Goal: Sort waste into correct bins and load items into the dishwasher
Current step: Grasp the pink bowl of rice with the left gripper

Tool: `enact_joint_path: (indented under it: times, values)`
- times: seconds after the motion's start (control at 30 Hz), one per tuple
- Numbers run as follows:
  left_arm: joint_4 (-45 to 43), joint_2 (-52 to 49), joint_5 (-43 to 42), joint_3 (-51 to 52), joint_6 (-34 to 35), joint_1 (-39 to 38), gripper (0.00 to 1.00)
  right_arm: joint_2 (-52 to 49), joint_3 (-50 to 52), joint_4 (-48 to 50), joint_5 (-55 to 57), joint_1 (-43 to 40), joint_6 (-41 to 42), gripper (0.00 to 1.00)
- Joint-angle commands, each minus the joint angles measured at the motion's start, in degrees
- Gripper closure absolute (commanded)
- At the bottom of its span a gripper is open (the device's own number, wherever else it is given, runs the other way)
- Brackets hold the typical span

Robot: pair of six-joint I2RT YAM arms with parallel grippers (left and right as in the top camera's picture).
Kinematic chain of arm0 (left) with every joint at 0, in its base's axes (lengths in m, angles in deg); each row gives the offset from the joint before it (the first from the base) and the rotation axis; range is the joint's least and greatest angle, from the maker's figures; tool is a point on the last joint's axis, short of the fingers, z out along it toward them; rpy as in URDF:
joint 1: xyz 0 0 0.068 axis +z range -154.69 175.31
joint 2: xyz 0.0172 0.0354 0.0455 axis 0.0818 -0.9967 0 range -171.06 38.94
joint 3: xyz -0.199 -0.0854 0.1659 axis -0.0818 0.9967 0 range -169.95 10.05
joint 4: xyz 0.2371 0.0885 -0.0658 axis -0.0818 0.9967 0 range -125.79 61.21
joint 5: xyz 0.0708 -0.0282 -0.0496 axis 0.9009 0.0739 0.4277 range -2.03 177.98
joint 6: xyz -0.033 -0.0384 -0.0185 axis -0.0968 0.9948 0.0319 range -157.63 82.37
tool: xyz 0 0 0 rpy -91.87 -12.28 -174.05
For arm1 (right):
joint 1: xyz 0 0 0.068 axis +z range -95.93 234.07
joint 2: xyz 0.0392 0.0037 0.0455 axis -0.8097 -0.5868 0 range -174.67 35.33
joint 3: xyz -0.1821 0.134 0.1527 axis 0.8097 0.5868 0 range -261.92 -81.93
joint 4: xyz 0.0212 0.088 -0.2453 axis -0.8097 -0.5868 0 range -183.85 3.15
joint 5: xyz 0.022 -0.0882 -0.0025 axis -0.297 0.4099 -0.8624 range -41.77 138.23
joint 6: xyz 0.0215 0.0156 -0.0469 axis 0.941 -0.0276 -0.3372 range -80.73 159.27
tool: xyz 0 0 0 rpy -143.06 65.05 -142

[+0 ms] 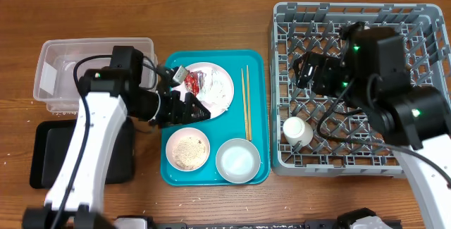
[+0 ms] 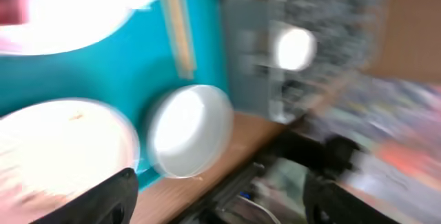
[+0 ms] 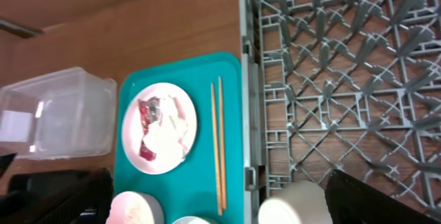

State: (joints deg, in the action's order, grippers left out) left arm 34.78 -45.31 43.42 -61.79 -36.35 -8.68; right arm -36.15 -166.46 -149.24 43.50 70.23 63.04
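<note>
A pale plate [image 1: 220,94] on the teal tray holds a red wrapper [image 1: 192,82] and a white tissue [image 1: 211,81]. Two chopsticks [image 1: 246,102] lie beside it. A bowl with rice crumbs [image 1: 187,150] and an empty white bowl [image 1: 238,159] sit at the tray's front. A white cup [image 1: 297,132] lies in the grey rack [image 1: 416,17]. My left gripper [image 1: 197,110] is open and empty at the plate's near edge; its view is blurred [image 2: 220,203]. My right gripper [image 1: 306,70] hovers open and empty over the rack [image 3: 224,207]. The plate [image 3: 169,103] also shows in the right wrist view.
The clear tub [image 1: 70,51] stands at the left with the black tray [image 1: 42,155] in front of it, partly under my left arm. The teal tray [image 1: 255,67] lies between the tub and the rack. Bare wooden table runs along the back.
</note>
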Motion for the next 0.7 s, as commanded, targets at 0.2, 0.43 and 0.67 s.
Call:
enact_joint_path:
  times: [0.2,0.43,0.67]
  values:
    - [-1.9,2.0,54.4,2.2,45.0,-26.0,0.47,0.1,-1.1,-2.4,-2.0,-0.1,0.3,0.00]
    - [-7.5,-10.1,51.9,2.4,50.8,-29.1,0.57,0.0,-1.0,-4.2,-5.4,-0.2,0.3,0.00]
    - [-8.4,-21.0,48.5,2.4,51.6,-29.2,0.59,0.0,-1.0,-4.6,-5.4,-0.2,0.3,0.00]
